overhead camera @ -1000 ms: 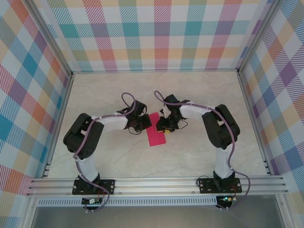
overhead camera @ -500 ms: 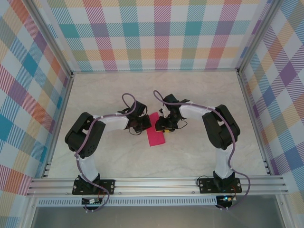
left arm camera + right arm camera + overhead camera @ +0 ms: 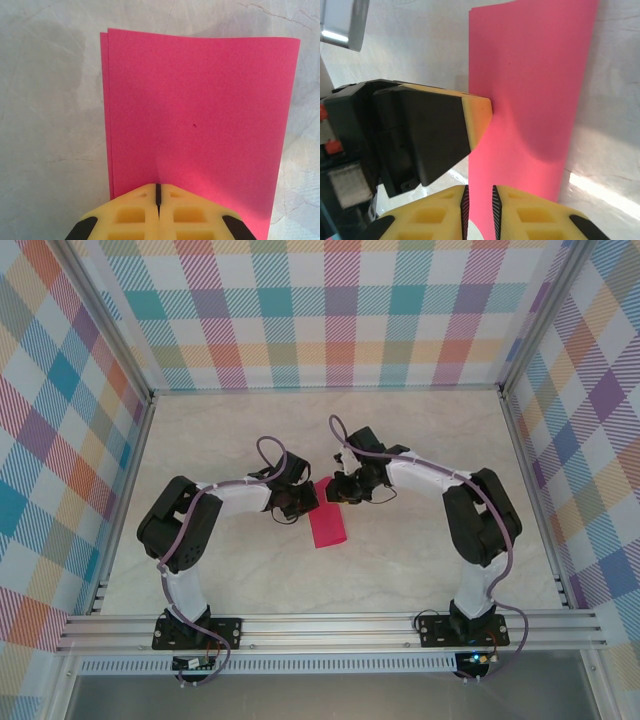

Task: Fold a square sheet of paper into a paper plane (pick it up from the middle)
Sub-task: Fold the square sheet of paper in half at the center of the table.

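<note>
Only the first half-fold looks done: the square sheet of paper (image 3: 200, 110) lies doubled on the table (image 3: 220, 440), left gripper (image 3: 158, 187) closed, pressing one edge, right gripper (image 3: 479, 189) narrowly parted at another, grip unclear; nose and wing folds remain

I am looking at a pale table (image 3: 400, 560) with thin grey lines like stone; walls (image 3: 340, 310) with bright checks are standing around three sides; a shiny metal rail (image 3: 330, 625) is running along the near edge.
</note>
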Controlling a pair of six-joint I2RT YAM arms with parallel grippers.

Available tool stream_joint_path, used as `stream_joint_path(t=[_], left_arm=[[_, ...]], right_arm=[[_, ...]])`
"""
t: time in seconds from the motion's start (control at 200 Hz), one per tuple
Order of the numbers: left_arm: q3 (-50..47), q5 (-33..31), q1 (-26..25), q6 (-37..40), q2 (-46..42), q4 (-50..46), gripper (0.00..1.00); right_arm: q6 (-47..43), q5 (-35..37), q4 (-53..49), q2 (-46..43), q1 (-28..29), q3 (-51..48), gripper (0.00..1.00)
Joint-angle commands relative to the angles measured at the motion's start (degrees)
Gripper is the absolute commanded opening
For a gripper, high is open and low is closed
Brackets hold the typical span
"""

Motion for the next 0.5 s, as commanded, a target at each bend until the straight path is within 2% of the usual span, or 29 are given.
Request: stream_joint_path(t=[0.0, 0.205, 0.495], left_arm=[[-0.2, -2.0, -1.2, -0.2, 3.2, -4.8, 0.05], [-0.3, -2.4, -1.3, -0.1, 3.6, -5.4, 0.05], [-0.6, -3.3, -1.2, 0.4, 4.2, -6.4, 0.05]], right_arm=[[0.0, -4.0, 1.2, 3.8, -0.1, -0.7, 0.21], [-0.9, -0.5, 1.1, 5.4, -1.7, -3.8, 0.2], [-1.5, -1.0, 2.8, 6.9, -3.5, -7.0, 0.19]])
